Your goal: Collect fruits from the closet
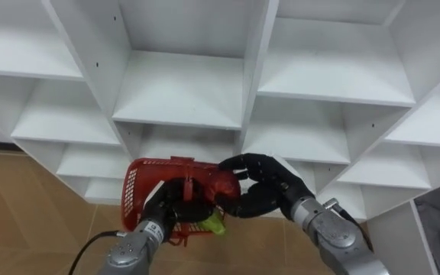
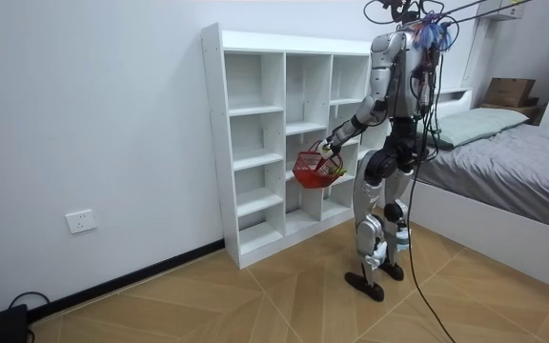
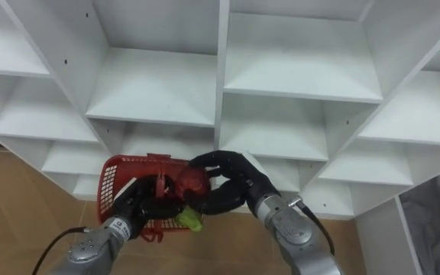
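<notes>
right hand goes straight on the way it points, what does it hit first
Probably the red basket, held by the left hand; the right hand, curled round a red fruit, points into it. Depth unclear.

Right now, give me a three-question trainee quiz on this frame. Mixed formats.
1. True or false: the red basket stands on a shelf of the white shelf unit.
2. Which hand holds the red fruit? A) left B) right C) neither
3. Fill in: the left hand is curled round the basket's ____.

Key: 1 false, it hangs from the left hand in front of the shelves. 2 B, the right hand. 3 handle.
</notes>
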